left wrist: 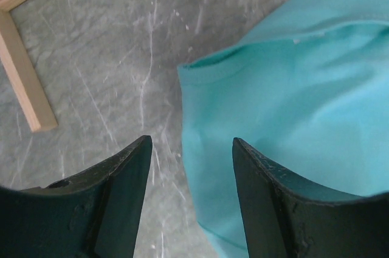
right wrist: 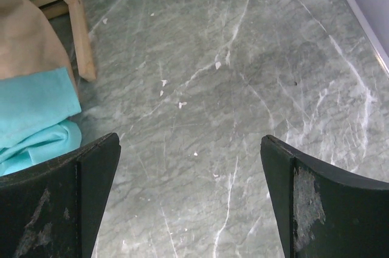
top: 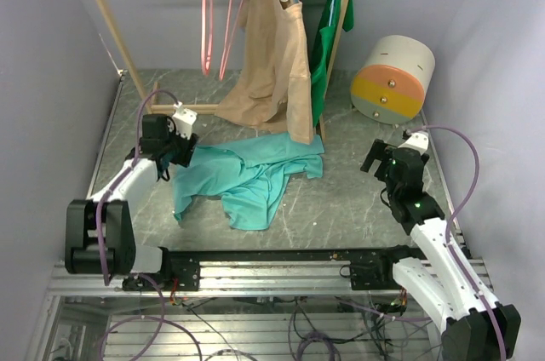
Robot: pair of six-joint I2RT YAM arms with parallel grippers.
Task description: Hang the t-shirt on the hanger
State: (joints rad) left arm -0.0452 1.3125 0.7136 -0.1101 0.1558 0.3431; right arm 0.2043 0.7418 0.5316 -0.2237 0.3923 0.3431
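The teal t-shirt (top: 247, 178) lies crumpled on the grey table, in front of the rack. Two pink hangers (top: 205, 20) hang empty on the rack's rail at the back left. My left gripper (top: 187, 150) is open at the shirt's left edge. In the left wrist view the gripper (left wrist: 191, 148) is just above the cloth, and the t-shirt's (left wrist: 292, 100) hemmed edge runs between the jaws. My right gripper (top: 373, 159) is open and empty over bare table to the shirt's right. In the right wrist view (right wrist: 190, 148) a corner of the t-shirt (right wrist: 33, 112) shows at left.
A wooden rack (top: 106, 16) stands at the back, its base bar near my left gripper (left wrist: 24, 81). A beige garment (top: 277, 54) on a blue hanger and a dark green garment (top: 328, 29) hang there. A round drum with orange and yellow bands (top: 393, 78) lies at the back right.
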